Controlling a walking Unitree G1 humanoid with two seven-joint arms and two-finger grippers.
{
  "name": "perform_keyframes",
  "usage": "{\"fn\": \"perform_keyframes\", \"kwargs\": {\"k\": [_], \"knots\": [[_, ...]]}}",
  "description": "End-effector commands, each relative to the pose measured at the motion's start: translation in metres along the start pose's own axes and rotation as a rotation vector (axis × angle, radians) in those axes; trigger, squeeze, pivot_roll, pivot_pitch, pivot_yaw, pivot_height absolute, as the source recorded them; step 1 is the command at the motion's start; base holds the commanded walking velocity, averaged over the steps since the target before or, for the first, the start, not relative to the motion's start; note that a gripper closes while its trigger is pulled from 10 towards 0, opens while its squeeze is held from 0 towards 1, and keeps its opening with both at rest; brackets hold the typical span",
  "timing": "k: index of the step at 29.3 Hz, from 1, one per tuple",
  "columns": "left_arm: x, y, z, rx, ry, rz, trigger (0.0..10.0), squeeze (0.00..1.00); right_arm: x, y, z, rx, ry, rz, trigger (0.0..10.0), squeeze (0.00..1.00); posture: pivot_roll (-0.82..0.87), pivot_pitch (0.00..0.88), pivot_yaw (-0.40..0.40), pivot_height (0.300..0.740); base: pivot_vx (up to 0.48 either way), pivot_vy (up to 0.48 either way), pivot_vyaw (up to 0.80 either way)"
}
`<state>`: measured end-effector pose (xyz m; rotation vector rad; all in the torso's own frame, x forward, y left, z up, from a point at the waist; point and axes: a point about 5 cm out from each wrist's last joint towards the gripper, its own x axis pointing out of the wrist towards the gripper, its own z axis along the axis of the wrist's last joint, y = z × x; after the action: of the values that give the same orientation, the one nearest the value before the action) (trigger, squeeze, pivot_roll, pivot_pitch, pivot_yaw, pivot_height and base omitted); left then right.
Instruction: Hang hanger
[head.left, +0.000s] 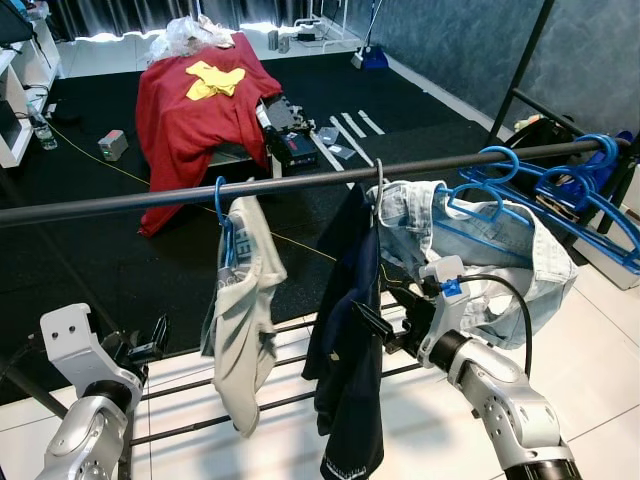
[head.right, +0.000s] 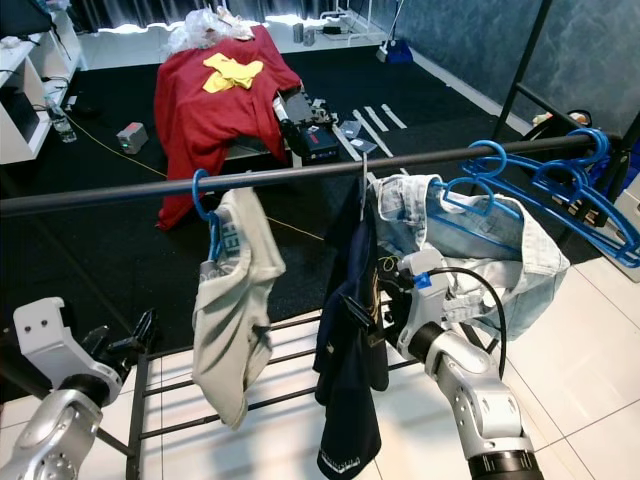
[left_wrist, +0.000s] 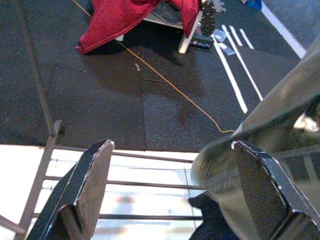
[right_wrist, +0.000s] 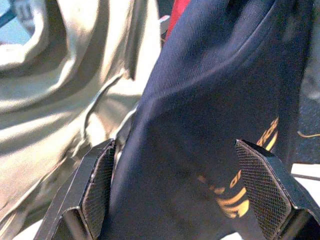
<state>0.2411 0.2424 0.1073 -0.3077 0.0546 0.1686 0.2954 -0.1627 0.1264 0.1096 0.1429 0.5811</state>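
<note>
A black rail (head.left: 300, 182) crosses in front of me. From it hang a beige shirt (head.left: 245, 300) on a blue hanger (head.left: 222, 215), a navy garment (head.left: 345, 350) on a metal-hooked hanger (head.left: 378, 195), and a denim jacket (head.left: 500, 260) on another blue hanger. My right gripper (head.left: 385, 325) is raised against the navy garment's right side. In the right wrist view its fingers (right_wrist: 97, 185) stand wide apart, open, with the navy cloth (right_wrist: 200, 125) between them. My left gripper (head.left: 150, 340) stays low at the left, open and holding nothing, its fingers (left_wrist: 90, 185) pointing forward, past the beige shirt's left side.
Several bare blue hangers (head.left: 590, 200) crowd the rail's right end beside a black post (head.left: 520, 60). The rack's low bars (head.left: 290, 400) run over the white floor beneath the clothes. A red cloth (head.left: 200, 100) covers a table on the black mat beyond, with a yellow cable (left_wrist: 175, 85) trailing.
</note>
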Motion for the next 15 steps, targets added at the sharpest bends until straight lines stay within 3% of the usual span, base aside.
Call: {"fn": "perform_keyframes", "kwargs": {"k": [1,13,15], "knots": [[-0.0042,0.0049,-0.0024,0.011,0.016,0.013,10.0,0.00,-0.0030,0.0007,-0.0012,0.010,-0.010,0.000,10.0,0.00,-0.13,0.103,-0.002,0.740,-0.330,0.000,0.00],[-0.0042,0.0049,-0.0020,0.037,0.025,0.010,10.0,0.00,-0.0012,0.0013,-0.0018,0.025,-0.011,0.014,10.0,0.00,-0.12,0.103,-0.001,0.740,-0.341,0.000,0.00],[-0.0045,-0.0001,-0.0014,0.054,0.021,-0.041,10.0,0.00,-0.0006,0.0012,-0.0020,0.029,-0.010,0.014,10.0,0.00,-0.12,0.102,-0.001,0.740,0.000,0.000,0.00]]}}
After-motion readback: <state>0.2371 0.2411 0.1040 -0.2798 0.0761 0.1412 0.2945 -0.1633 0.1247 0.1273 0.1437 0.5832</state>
